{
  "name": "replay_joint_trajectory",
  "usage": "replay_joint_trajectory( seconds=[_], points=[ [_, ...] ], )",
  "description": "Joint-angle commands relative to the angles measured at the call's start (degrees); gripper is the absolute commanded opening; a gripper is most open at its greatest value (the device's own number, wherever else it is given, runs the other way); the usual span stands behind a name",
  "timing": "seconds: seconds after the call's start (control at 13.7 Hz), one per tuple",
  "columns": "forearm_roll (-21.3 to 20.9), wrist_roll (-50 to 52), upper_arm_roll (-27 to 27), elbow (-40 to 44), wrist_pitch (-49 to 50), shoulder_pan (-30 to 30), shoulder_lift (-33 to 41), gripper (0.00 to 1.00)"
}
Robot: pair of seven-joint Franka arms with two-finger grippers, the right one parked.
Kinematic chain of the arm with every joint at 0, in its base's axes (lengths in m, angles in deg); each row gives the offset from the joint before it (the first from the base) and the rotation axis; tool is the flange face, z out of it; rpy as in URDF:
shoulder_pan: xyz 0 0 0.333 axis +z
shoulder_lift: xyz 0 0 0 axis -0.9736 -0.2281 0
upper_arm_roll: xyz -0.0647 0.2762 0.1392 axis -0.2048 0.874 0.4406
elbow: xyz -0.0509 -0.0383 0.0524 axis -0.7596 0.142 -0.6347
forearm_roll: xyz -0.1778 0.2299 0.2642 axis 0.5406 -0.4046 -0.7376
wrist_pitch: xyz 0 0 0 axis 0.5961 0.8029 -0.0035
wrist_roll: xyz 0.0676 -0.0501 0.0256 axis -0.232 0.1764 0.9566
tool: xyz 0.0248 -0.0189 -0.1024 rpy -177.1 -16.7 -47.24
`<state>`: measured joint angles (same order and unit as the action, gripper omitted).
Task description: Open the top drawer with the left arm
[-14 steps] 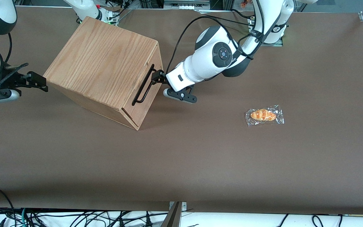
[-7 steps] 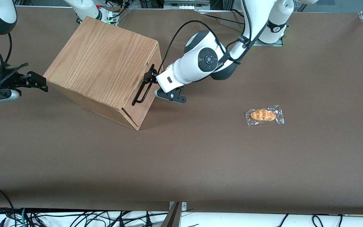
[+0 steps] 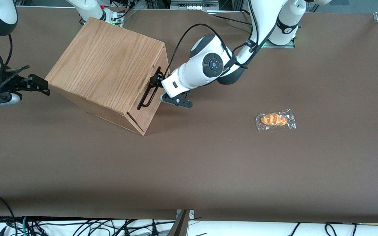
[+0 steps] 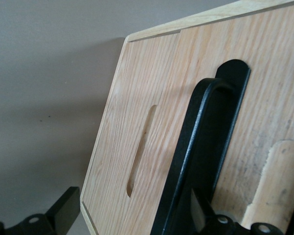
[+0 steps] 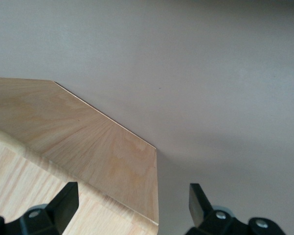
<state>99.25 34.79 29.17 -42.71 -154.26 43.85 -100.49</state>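
The oak-grained box (image 3: 107, 68) stands toward the parked arm's end of the table. The top drawer's front panel (image 3: 150, 113) sits flush in the box, with the long black bar handle (image 3: 148, 90) on it. The left arm (image 3: 208, 64) reaches to the drawer's front, with its gripper (image 3: 156, 80) at the handle's end farther from the front camera. In the left wrist view the gripper (image 4: 132, 208) is open. The handle (image 4: 200, 147) lies between the fingers, close against one fingertip (image 4: 199, 213). The panel (image 4: 156, 73) fills much of the view, with a slot (image 4: 141, 149) cut in it.
A wrapped bread roll (image 3: 275, 119) lies on the brown table (image 3: 208, 164) toward the working arm's end, nearer to the front camera than the arm. Cables hang along the table's front edge (image 3: 77, 226).
The left arm has moved toward the box, bringing its gripper from just off the handle onto it. The box and drawer have not moved.
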Motion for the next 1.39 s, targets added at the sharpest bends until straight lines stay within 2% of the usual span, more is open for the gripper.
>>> replay_joint_trajectory(
  seconds=[0.0,0.66,1.32],
  points=[
    [-3.78,1.21,0.7,2.1,-0.03,-0.88,-1.6,1.0],
    [-5.55,1.21,2.37,2.1,0.49,0.17,-1.43,1.0],
    [-6.87,0.77,2.46,2.1,1.02,4.92,-1.16,1.0]
  ],
)
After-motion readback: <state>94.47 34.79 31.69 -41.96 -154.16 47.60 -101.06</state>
